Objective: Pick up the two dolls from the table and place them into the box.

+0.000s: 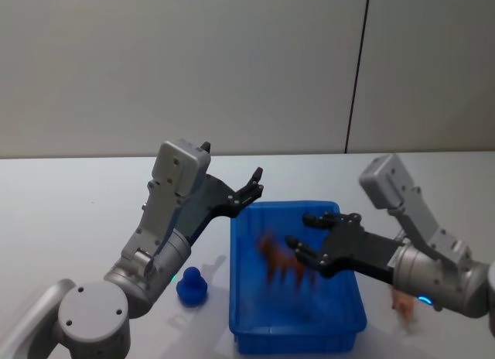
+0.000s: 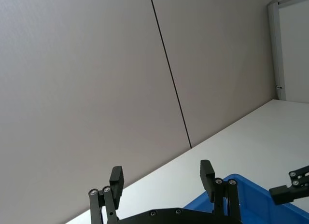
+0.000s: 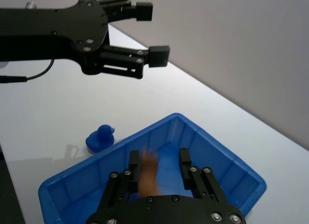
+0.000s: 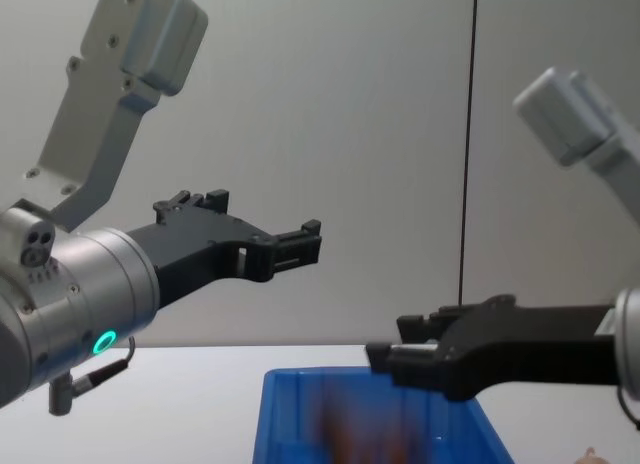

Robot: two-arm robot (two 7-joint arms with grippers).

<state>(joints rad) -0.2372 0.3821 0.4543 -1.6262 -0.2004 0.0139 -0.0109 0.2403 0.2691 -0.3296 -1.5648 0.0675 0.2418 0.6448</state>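
My left claw [image 1: 257, 182]: fingers spread, empty, raised over far left corner of box [image 1: 298, 337]. Small blue toy [image 1: 191, 285] on tabletop [image 1: 69, 212], just left of box. Box sits between my two arms. Reddish-brown doll [image 1: 280, 264] blurred, within box outline, just beside my right claw [image 1: 300, 230]. Right claw above box, fingers partly open; cannot tell whether doll touches them. Pinkish-tan doll [image 1: 402, 303] on tabletop right of box, partly hidden behind my right arm.
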